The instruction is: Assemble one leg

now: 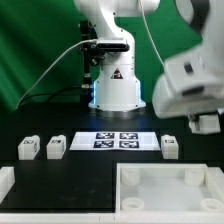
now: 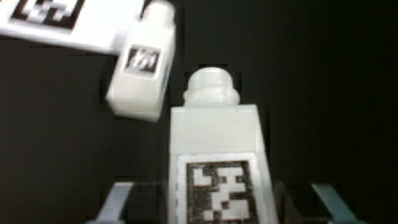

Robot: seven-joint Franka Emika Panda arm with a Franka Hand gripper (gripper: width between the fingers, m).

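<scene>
Leg (image 2: 219,140): stubby white plastic block, smooth, squared body with a rounded peg at one end and a black-and-white square tag on its face. It sits centred between the gripper (image 2: 222,208) fingers (image 2: 125,200), peg pointing away from them. Dark gaps show on both sides, but the jaws clamp it. Second leg (image 2: 143,68) lies tilted beyond it on the black table (image 2: 329,60).

Leg (image 2: 217,125): white plastic, smooth, soft sheen; tag on its face is flat matt print, black on white. Second leg (image 2: 139,70): same plastic. Table (image 1: 90,170): black, matt. Backdrop (image 1: 30,60): green cloth, matt. Arm base (image 1: 115,90): hard white shell, glossy. Tray-like piece (image 1: 160,168): smooth white plastic. Marker board (image 1: 80,141): white, matt.
</scene>
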